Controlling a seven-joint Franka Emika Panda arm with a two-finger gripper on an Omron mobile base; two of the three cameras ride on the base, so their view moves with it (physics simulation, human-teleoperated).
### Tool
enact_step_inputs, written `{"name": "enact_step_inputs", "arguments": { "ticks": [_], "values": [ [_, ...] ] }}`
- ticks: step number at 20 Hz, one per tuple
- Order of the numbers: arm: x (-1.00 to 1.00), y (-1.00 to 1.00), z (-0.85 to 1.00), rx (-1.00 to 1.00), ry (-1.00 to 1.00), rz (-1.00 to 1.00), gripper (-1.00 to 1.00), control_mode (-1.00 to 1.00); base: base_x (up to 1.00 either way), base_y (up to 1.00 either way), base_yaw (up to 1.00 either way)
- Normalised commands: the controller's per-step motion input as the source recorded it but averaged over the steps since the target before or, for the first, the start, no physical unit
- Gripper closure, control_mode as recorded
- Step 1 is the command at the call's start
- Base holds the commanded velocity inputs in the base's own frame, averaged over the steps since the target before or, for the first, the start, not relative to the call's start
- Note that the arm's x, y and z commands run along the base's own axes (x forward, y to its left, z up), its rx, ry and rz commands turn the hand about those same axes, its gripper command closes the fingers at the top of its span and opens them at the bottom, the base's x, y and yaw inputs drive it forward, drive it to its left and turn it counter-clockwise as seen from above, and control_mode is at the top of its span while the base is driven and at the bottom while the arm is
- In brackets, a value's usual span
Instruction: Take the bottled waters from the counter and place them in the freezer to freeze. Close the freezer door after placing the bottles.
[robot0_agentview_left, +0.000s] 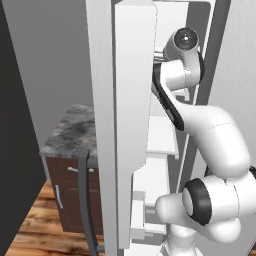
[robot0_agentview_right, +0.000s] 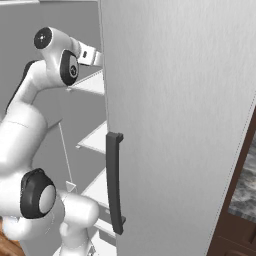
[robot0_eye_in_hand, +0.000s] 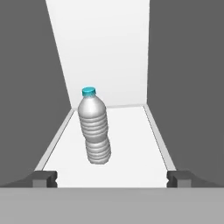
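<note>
In the hand view a clear bottled water with a teal cap stands on a white shelf inside the freezer, a little left of centre. My gripper is open in front of it. Its two dark fingertips stand wide apart at the shelf's front edge, and neither touches the bottle. The freezer door stands open, its white inner lining facing the arm and its long dark handle on the outer side. The arm reaches past the door into the freezer.
The plain silver outer side of the open freezer door, with its dark handle, is on the right of the freezer shelves in the right base view. A marble-topped dark brown cabinet stands left of the open door. Grey side walls hem in the shelf.
</note>
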Motion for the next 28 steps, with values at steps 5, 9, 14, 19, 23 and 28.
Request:
{"name": "enact_step_inputs", "arguments": {
  "ticks": [5,9,14,19,23,28],
  "values": [
    [-0.93,0.0,0.0,0.01,-0.03,0.01,-1.0,-1.0,0.0,0.0,0.0],
    [-0.79,0.0,0.04,0.0,0.1,0.03,-1.0,-1.0,0.0,0.0,0.0],
    [-0.94,-0.02,0.01,0.0,0.15,0.02,-1.0,-1.0,0.0,0.0,0.0],
    [-0.93,-0.19,-0.22,0.0,0.03,0.06,-1.0,-1.0,0.0,0.0,0.0],
    [-0.71,-0.18,-0.35,0.0,0.07,0.05,-1.0,-1.0,0.0,0.0,0.0],
    [-0.69,-0.07,-0.4,0.0,0.09,0.04,-1.0,-1.0,0.0,0.0,0.0]
  ]
}}
